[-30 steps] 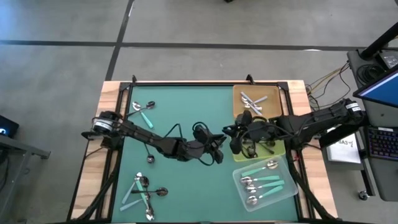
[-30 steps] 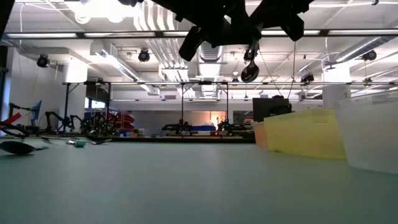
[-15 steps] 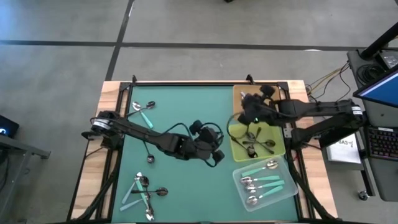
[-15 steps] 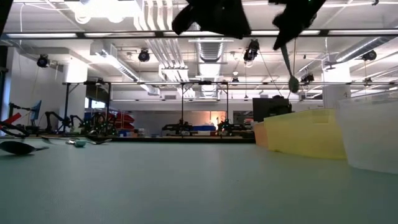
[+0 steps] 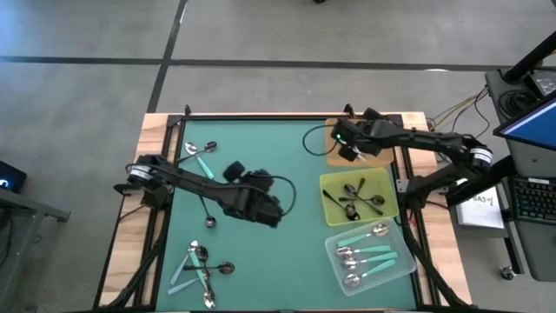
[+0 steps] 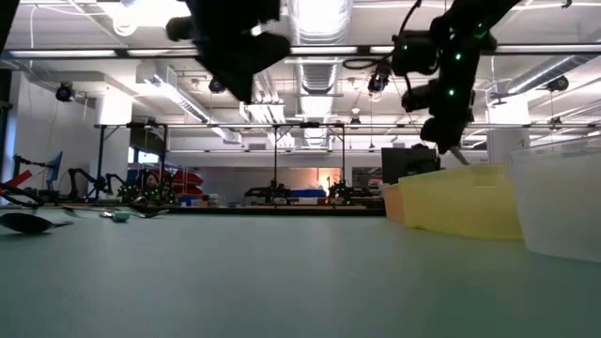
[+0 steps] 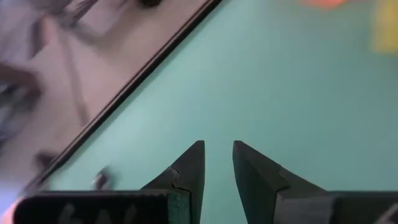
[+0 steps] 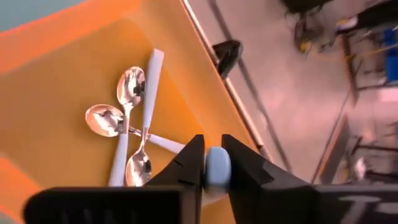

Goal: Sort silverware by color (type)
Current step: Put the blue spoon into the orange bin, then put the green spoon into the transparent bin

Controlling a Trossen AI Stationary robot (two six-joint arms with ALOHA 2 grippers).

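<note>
Right gripper (image 5: 346, 146) is up at 1 o'clock on the bench (image 5: 261, 156), over the orange tray (image 5: 334, 130) at the back right corner. In the right wrist view its jaws are nearly shut on a pale rounded handle end of a spoon (image 8: 217, 169), pinched between the two fingers (image 8: 189, 163). Below it the orange tray holds three spoons with shiny bowls and pale handles (image 8: 127, 127), crossed over each other.

Left gripper (image 5: 269, 211) hangs over the middle of the bench, a bit toward 11 o'clock. The left wrist view shows its jaws parted a little with nothing between them, only bare green mat under the fingers (image 7: 189, 167).

Yellow tray (image 5: 328, 209) at 3 o'clock holds dark spoons (image 5: 358, 198). Clear tray (image 5: 334, 261) at 4–5 o'clock holds teal-handled spoons (image 5: 369, 254), lying side by side.

Still loose on the mat: a teal-handled spoon (image 5: 203, 160) and another spoon just beside it at 10–11 o'clock, a small dark spoon (image 5: 208, 221) at 8 o'clock near the left arm, and a mixed heap of spoons (image 5: 200, 265) at 7 o'clock, touching and overlapping.

Low view: both arms are above the mat, the yellow tray wall (image 6: 460, 202) at right, clear tray wall (image 6: 559, 202) just beside it.
</note>
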